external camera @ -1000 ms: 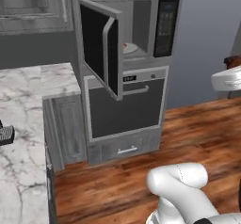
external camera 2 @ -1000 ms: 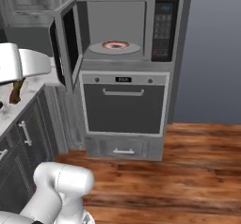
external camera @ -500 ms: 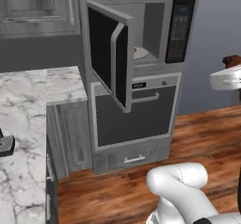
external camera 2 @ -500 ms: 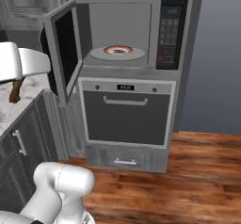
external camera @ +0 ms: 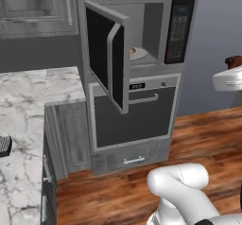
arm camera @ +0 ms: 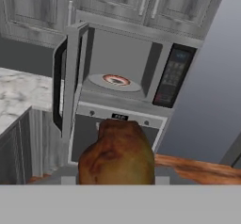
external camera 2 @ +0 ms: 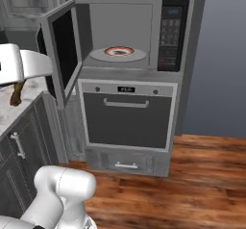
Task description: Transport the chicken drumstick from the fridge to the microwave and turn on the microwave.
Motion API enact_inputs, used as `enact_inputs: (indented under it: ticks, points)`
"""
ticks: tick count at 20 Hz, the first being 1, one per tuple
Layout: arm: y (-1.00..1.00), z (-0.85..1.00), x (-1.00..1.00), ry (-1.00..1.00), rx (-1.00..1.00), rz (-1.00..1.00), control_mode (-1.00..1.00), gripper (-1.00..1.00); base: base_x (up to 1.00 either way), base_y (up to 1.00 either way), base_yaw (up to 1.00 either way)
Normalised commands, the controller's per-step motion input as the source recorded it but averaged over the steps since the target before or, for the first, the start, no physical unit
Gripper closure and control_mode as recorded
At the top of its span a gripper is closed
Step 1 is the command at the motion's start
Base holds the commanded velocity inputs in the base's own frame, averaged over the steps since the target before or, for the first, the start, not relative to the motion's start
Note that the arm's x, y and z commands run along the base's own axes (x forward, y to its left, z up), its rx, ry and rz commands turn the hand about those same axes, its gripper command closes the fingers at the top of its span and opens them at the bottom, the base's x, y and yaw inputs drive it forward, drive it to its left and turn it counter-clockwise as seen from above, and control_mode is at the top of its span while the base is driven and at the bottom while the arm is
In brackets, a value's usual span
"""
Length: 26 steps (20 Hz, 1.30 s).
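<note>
- You hold the chicken drumstick [arm camera: 116, 153] in the jaws: it sits right at the bottom of the hand view, so near that it hides the fingertips, and the jaws are clamped on it.
- From the right base view, you see the drumstick hanging dark and brown just below the white hand, at the left edge.
- Ahead of the jaws and well apart from them stands the microwave [external camera 2: 170, 35], its door [external camera 2: 61, 50] swung wide open to the left.
- Inside the microwave you see a round plate [arm camera: 116, 81] with a red-brown ring.
- Below the microwave, the oven [external camera 2: 126, 118] is shut.
- A marble tabletop [external camera: 35, 91] lies left of the jaws.
</note>
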Motion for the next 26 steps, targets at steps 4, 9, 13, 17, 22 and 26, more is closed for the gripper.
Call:
enact_inputs:
  ticks: [4, 9, 13, 17, 22, 26]
  points:
    - [0.00, 0.00, 0.00, 0.00, 0.00, 0.00, 1.00, 1.00, 0.50, -0.29, 0.03]
    - [0.00, 0.00, 0.00, 0.00, 0.00, 0.00, 1.00, 1.00, 0.65, -0.27, 0.04]
    - [0.00, 0.00, 0.00, 0.00, 0.00, 0.00, 1.00, 1.00, 0.66, -0.11, 0.05]
    - [0.00, 0.00, 0.00, 0.00, 0.00, 0.00, 1.00, 1.00, 0.56, -0.02, 0.06]
    - [0.00, 0.00, 0.00, 0.00, 0.00, 0.00, 1.00, 1.00, 0.35, -0.07, 0.08]
    - [0.00, 0.00, 0.00, 0.00, 0.00, 0.00, 1.00, 1.00, 0.19, -0.09, 0.08]
